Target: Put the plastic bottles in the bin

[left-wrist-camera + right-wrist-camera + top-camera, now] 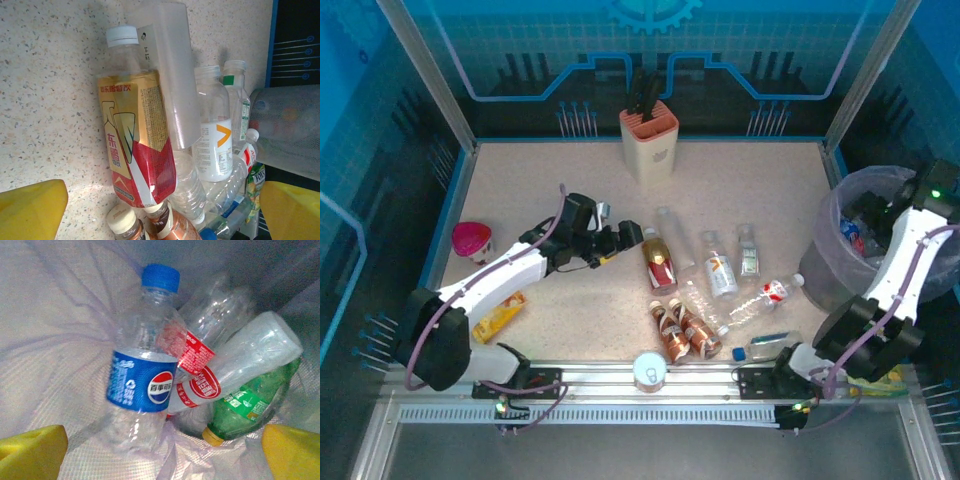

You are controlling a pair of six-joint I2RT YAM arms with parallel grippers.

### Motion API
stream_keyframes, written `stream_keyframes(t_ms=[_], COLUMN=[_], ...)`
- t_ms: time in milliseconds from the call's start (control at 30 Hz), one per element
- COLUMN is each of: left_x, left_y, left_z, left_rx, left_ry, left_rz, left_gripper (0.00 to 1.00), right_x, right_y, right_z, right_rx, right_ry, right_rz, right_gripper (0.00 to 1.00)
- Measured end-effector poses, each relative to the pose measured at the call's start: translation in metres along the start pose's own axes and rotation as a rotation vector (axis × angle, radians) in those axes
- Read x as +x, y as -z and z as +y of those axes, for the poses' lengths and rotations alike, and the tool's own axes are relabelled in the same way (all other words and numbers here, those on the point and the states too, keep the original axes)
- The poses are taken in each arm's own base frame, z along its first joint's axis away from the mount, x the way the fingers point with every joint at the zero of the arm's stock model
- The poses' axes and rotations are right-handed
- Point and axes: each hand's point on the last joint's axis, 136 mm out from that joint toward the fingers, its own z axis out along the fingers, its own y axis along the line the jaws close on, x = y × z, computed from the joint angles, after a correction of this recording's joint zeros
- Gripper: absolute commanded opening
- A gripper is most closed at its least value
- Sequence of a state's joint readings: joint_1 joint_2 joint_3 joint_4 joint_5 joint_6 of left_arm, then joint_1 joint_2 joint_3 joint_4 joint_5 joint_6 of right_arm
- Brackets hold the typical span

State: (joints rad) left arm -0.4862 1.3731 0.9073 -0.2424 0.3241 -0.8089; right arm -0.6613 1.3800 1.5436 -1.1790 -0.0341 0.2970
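Several plastic bottles lie in the middle of the table: a red-gold one (pixel 660 262), clear ones (pixel 720 272) and two copper ones (pixel 670 330). My left gripper (pixel 620 240) is open just left of the red-gold bottle (pixel 135 145); in the left wrist view its yellow fingertips (pixel 30 210) stand wide on either side of that bottle's base, apart from it. My right gripper (pixel 162 455) is open over the bin (pixel 840 270). Below it, inside the lavender bag (pixel 60 340), lie a blue-label bottle (pixel 142 375) with a blurred lower half, red-label bottles (pixel 200 385) and a green one (pixel 245 407).
A beige knife block (pixel 648 135) stands at the back. A silver can (pixel 649 371) sits at the near edge, a pink-lidded cup (pixel 472 240) at the left, and a yellow-orange packet (pixel 500 315) by the left arm. Blue walls close in the table.
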Motion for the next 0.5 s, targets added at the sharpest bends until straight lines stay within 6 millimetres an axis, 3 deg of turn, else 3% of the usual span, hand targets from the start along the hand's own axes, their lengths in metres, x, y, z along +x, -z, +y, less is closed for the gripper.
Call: stream_keyframes(t_ms=[267,500], left_x=[0.030,0.048], left_y=[-0.029,-0.054], left_z=[-0.006,0.002], left_rx=[-0.055,-0.166], left_ry=[-0.035,-0.054], left_rz=[0.080,0.115], left_gripper=[0.99,0.99], right_x=[0.002,0.056], right_y=[0.087,0.114], right_z=[0.026,0.091], right_rx=[-0.136,-0.357], right_ry=[0.020,0.175], right_rz=[-0.175,-0.136], right_gripper=[1.00,1.00])
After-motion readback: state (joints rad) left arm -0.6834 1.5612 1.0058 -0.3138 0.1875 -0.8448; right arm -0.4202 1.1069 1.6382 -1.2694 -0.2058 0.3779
